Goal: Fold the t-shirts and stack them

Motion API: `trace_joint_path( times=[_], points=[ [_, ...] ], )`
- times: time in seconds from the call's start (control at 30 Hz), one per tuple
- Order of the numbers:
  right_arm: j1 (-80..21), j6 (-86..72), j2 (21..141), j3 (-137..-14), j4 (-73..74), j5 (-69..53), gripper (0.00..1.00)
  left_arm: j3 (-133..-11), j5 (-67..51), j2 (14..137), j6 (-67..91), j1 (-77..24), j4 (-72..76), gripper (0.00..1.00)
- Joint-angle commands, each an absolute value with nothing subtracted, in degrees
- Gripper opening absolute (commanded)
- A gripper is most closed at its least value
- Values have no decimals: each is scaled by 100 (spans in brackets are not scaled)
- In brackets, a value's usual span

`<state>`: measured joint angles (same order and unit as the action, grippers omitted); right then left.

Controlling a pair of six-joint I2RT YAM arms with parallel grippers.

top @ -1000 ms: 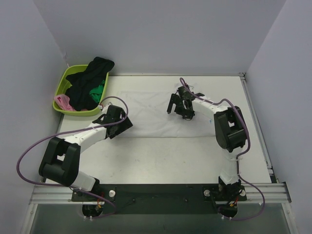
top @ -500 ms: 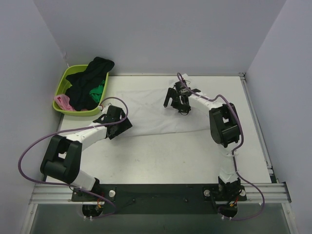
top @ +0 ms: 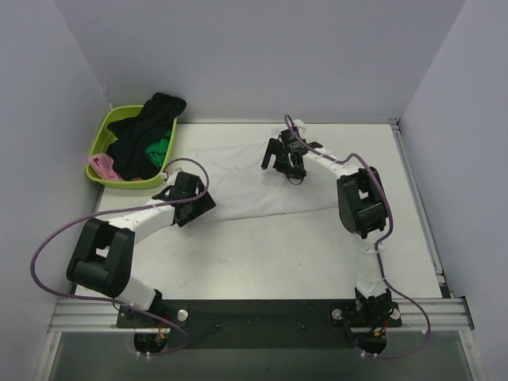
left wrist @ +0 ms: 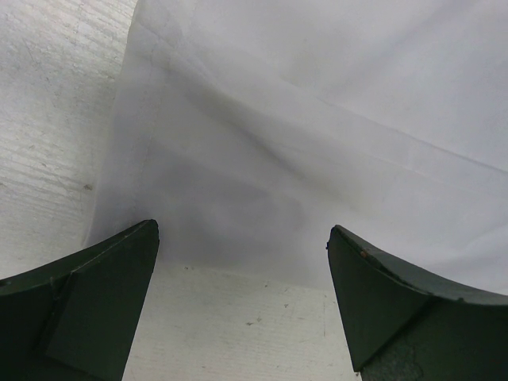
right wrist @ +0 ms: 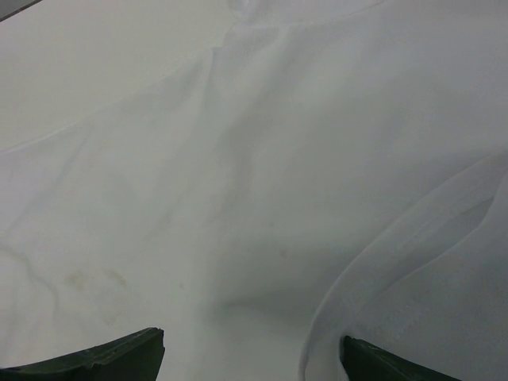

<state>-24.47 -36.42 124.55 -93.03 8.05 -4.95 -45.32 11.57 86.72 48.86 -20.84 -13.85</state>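
At the far left corner of the table [top: 262, 254] sits a lime green basket [top: 97, 141]. A black t-shirt [top: 147, 127] is heaped in it and spills over its far rim, a green t-shirt [top: 161, 148] shows at its right side, and a pink t-shirt [top: 101, 167] hangs over its near left edge.

Just right of the basket, the left gripper [top: 197, 205] is low at the near left part of the white t-shirt [top: 238, 186]. In the left wrist view its two dark fingers [left wrist: 95, 294] stand wide apart with nothing between them. The gap looks onto the shirt's near edge [left wrist: 262, 198] and a strip of bare table [left wrist: 238, 325]. The cloth's left edge runs up and away beside the left finger.

The white t-shirt lies spread on the table's far middle, between the two arms, mostly flat with soft creases.

To the right, the right gripper [top: 279, 161] is over the shirt's far part. The right wrist view shows its fingertips [right wrist: 119, 353] well apart and gripping nothing. White cloth [right wrist: 238, 182] fills that view, with a raised fold curving along the lower right.
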Motion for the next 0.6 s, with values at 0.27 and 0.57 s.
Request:
trace_joint_path(
  times=[0.27, 0.57],
  points=[
    [-2628, -3779, 12709, -9861, 905, -484, 96, -4562, 1134, 8675, 4825, -2039, -1213, 97],
    [-2637, -3298, 12798, -10169, 712, 391, 96, -4509, 1151, 8613, 4816, -2039, -1213, 97]
  ],
)
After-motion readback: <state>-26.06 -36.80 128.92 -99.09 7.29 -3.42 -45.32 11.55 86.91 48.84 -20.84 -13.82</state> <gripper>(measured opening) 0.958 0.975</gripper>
